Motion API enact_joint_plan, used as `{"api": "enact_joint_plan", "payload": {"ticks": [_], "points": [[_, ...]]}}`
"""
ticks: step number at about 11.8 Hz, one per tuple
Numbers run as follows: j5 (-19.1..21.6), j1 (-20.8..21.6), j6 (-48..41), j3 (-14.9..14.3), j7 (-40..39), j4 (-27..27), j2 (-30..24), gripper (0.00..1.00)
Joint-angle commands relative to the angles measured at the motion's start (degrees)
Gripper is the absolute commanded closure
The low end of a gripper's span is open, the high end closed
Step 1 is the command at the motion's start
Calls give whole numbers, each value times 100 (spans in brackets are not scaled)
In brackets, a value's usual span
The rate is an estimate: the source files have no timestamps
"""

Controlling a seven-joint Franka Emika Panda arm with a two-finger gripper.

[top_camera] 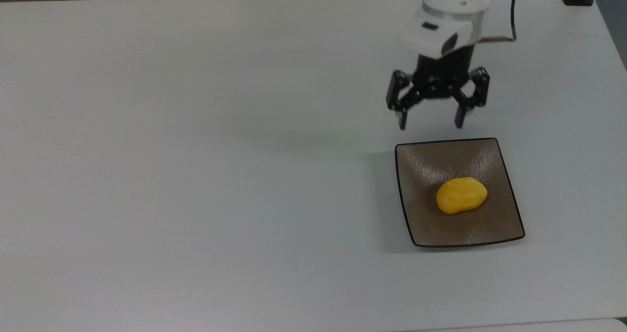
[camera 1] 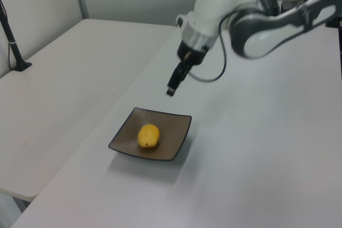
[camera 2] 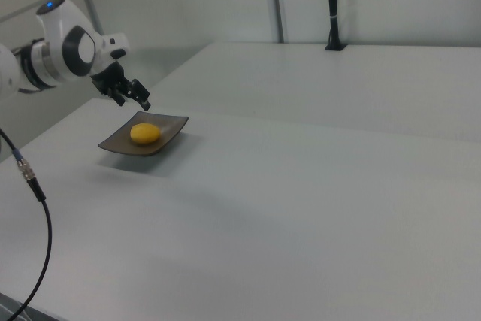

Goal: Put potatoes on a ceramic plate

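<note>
Sitting on its side near the middle of the plate (top_camera: 416,160), the potato (top_camera: 461,195) is down where the task wants it. Above the surface (top_camera: 196,151), the gripper (top_camera: 431,119) hangs beyond the plate's far edge, jaws spread wide, holding nothing.

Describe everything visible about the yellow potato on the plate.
The potato is a small, smooth, bright yellow oval lump with a matte, slightly dimpled skin; the left view shows a tiny dark spot near its lower end. It lies on its side near the middle of the square brown ceramic plate, touching only the plate's dished surface. It is whole and much smaller than the plate. The open gripper hangs above, apart from it.
</note>
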Motion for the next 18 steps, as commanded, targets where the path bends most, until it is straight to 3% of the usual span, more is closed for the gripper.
{"api": "enact_joint_plan", "payload": {"ticks": [1,5,8,10,13,15,18], "points": [[-129,-133,-1713,10,114,-577,-1242,0],[55,-598,-3492,19,131,-691,-2306,0],[520,-1178,-3986,37,0,-735,-2686,0],[758,-1564,-3987,89,-525,-910,-2826,0],[899,-2390,-3891,616,-1308,-1069,-2985,0],[908,-2498,-3698,652,-1992,-1209,-2985,0],[838,-2454,-2996,652,-2171,-1350,-2845,0]]}}
